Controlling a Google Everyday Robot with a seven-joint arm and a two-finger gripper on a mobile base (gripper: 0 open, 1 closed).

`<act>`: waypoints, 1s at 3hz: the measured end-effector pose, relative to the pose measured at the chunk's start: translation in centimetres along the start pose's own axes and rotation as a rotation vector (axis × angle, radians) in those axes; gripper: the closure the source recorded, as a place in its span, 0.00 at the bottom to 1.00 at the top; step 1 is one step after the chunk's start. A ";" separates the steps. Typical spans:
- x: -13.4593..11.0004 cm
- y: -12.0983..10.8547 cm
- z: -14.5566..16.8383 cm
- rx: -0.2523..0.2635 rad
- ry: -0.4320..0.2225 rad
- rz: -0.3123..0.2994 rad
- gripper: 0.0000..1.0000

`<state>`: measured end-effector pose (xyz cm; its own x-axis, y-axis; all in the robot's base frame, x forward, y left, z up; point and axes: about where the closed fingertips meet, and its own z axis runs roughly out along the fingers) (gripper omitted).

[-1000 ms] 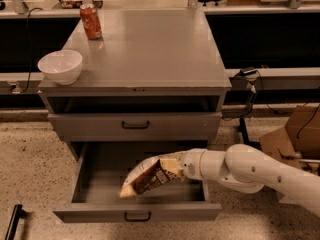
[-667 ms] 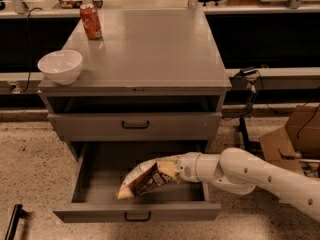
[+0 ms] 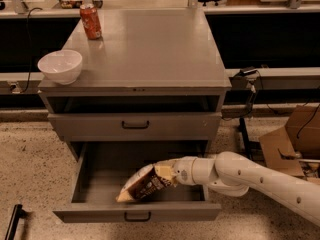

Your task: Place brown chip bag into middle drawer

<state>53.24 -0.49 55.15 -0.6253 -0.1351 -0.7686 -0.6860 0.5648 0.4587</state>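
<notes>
The brown chip bag (image 3: 144,184) is dark brown with white lettering and tan ends. It rests tilted inside the open middle drawer (image 3: 136,211), its lower end down near the drawer floor at the front. My gripper (image 3: 169,173) is opening at the bag's upper right end. My white arm reaches in from the right, over the drawer's right side. The drawer is pulled far out, with its black handle at the front.
A closed grey drawer front (image 3: 135,125) sits above the open one. On the cabinet top stand a white bowl (image 3: 60,66) at the left edge and a red soda can (image 3: 90,21) at the back left. A cardboard box (image 3: 292,139) lies on the floor to the right.
The arm and the bag have shifted a little left and lower into the drawer. The bag is being let go.
</notes>
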 end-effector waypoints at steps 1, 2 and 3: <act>0.2 0.0 0.6 -0.016 -0.002 0.000 0.12; 0.2 0.1 0.7 -0.017 -0.001 -0.001 0.00; 0.2 0.1 0.7 -0.017 -0.001 -0.001 0.00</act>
